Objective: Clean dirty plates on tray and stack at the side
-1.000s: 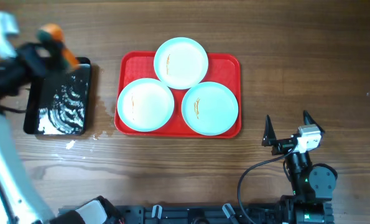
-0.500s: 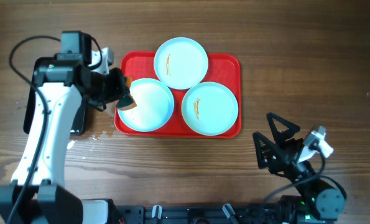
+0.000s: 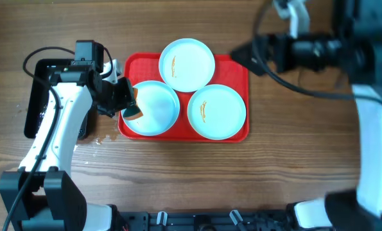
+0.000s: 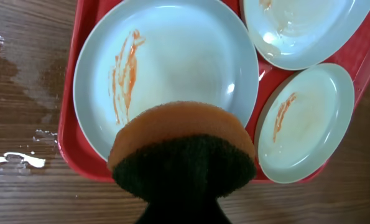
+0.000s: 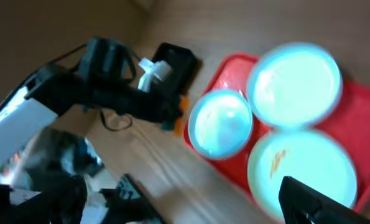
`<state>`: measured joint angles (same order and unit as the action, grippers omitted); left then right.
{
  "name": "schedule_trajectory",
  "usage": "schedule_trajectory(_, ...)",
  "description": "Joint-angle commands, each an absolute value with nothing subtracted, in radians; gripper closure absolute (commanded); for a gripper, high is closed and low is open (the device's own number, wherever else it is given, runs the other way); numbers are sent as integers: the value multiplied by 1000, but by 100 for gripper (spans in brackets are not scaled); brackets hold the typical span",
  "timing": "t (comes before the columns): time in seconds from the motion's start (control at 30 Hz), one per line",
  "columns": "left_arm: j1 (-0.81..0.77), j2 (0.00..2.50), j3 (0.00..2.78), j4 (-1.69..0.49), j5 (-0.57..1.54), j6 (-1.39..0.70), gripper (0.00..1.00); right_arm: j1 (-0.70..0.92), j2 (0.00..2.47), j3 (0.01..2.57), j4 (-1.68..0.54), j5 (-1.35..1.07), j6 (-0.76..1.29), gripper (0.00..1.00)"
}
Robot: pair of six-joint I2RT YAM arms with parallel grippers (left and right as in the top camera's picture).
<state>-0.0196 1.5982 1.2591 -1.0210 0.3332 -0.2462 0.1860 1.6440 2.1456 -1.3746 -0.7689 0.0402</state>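
Observation:
The red tray [image 3: 239,64] holds three pale plates. The back plate [image 3: 187,64] and the front-right plate [image 3: 216,111] have orange smears. My left gripper [image 3: 128,102] is shut on an orange-and-dark sponge [image 3: 134,111] at the left edge of the front-left plate [image 3: 155,108]. In the left wrist view the sponge [image 4: 181,155] hides the jaws and sits over the near rim of that smeared plate [image 4: 172,62]. My right gripper [image 3: 245,56] is raised high over the tray's back right corner, open and empty. Both of its fingers [image 5: 306,199] show in the blurred right wrist view.
A glossy black tray [image 3: 36,102] lies left of the red tray, partly under my left arm. Water drops [image 3: 94,140] lie on the wood in front of it. The right arm [image 3: 370,96] reaches over the table's right side.
The right arm swung from the front right up to the back right, high over the tray corner. The left gripper brought the sponge down from over the black tray to the front-left plate's left edge.

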Motion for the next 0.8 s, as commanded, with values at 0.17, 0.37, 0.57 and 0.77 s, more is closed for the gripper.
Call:
schedule_trajectory(0.17, -31, 1605, 1260, -1021, 331, -244, 96, 426, 2085, 2198, -1258, -577, 249, 66)
schedule_trajectory(0.37, -31, 1605, 1260, -1021, 320, -244, 96, 525, 2366, 2198, -1174, -379, 422, 66)
schedule_trajectory(0.57, -31, 1605, 1260, -1020, 319, -243, 96, 534, 2465, 2175, -1216, -381, 416, 67)
schedule_trajectory(0.77, -31, 1605, 1260, -1021, 316, -243, 96, 562, 2465, 2131, -1217, -381, 359, 67)
